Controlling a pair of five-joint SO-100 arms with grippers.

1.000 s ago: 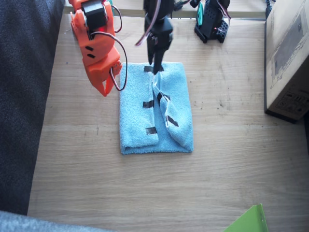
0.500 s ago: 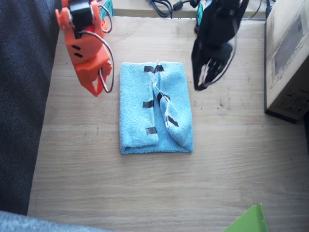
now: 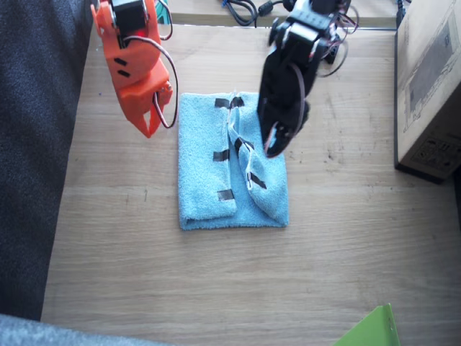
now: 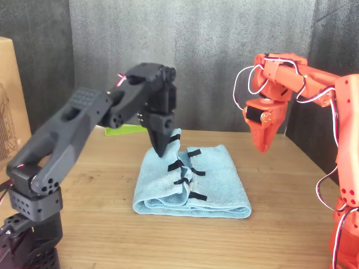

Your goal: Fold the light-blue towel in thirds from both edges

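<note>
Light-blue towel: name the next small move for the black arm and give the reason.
Probably lower the left end effector onto the light-blue towel's crooked flap and nudge it square. Both taped edges are already folded inward and meet near the middle, but that flap lies slanted and bunched, while the other one lies flat. The left end effector hangs just above it, holding nothing; the right end effector is clear of the cloth.

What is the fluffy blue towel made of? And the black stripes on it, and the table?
The fluffy light-blue towel looks like soft terry cloth: its surface is nubby and matte. The short black strips look like stuck-on tape, flat and smooth, though that cannot be told for sure. The light brown table looks like wood or wood-look laminate: grain lines run across it, with a dull finish.
</note>
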